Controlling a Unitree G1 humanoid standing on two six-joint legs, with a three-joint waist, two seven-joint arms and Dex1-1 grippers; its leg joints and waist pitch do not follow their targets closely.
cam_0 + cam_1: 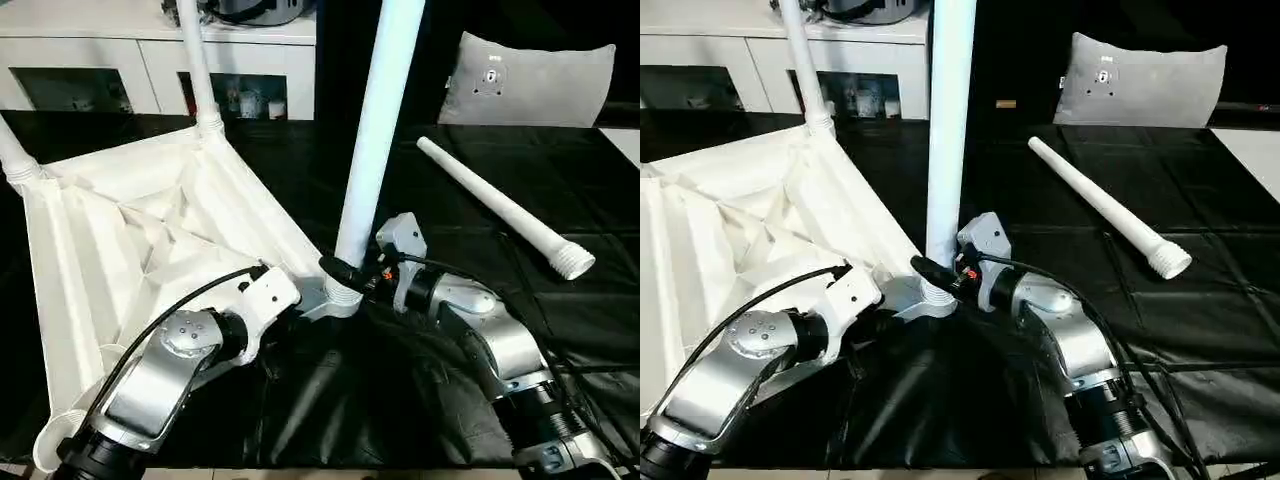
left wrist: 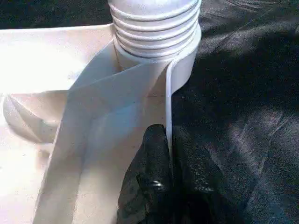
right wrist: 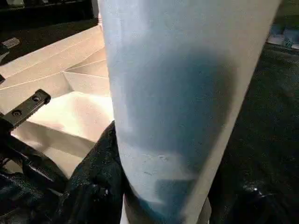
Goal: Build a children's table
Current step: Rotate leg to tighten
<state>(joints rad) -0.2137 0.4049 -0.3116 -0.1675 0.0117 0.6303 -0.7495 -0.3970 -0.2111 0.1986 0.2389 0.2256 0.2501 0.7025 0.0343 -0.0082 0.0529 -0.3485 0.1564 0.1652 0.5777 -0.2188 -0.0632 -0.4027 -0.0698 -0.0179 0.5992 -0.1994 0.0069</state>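
Right gripper (image 1: 350, 272) clasps upright leg (image 1: 375, 140) at socket; left gripper (image 2: 164, 154) pinches top's rim (image 2: 169, 107) beside it; spare leg (image 1: 500, 208) lies rightward

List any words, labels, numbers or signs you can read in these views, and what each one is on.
No text can be read anywhere.
Grey cushion: a small dark mark near its upper part, too small to read.
Table top, standing leg and loose leg: plain white, no markings.
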